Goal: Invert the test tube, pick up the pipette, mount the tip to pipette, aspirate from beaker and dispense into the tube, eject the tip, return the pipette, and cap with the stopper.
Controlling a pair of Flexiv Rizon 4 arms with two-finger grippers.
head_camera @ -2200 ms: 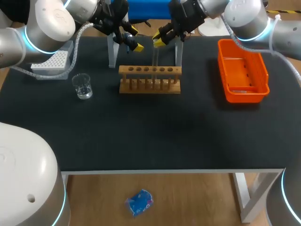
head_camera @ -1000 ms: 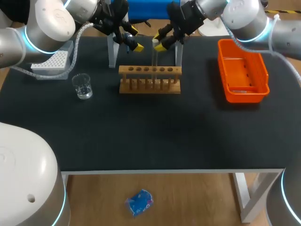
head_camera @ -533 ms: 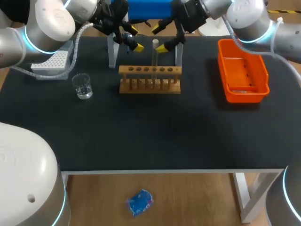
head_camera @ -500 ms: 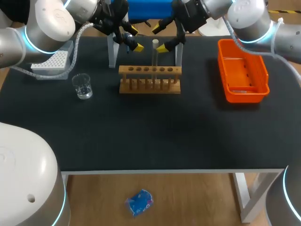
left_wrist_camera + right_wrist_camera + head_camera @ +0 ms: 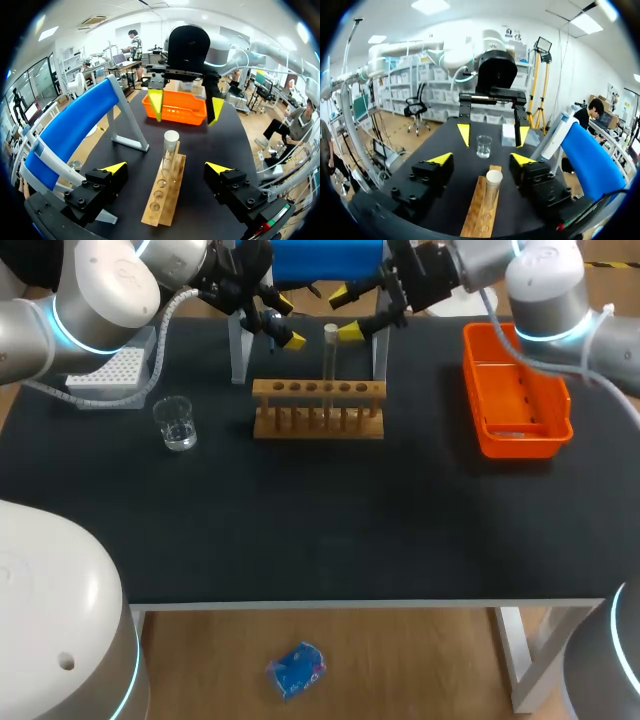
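A clear test tube (image 5: 329, 358) stands upright in the wooden rack (image 5: 318, 412), near the rack's middle. Its pale top end (image 5: 171, 136) faces up. My right gripper (image 5: 346, 314) hovers open just behind and to the right of the tube's top, touching nothing. From the right wrist the tube (image 5: 493, 186) shows low between its spread fingers, clear of both. My left gripper (image 5: 286, 322) is open above the rack's far left side, facing the right gripper (image 5: 185, 105) across the tube. A glass beaker (image 5: 177, 423) with a little water stands left of the rack.
A white tip box (image 5: 110, 375) sits at the far left. An orange bin (image 5: 517, 390) stands at the right. A blue-topped stand on grey legs (image 5: 238, 352) spans the back edge behind the rack. The near half of the black table (image 5: 330, 530) is bare.
My right gripper, which was shut on the tube's top, has opened and drawn back up and to the right. The tube stays upright in the rack. The left arm is still.
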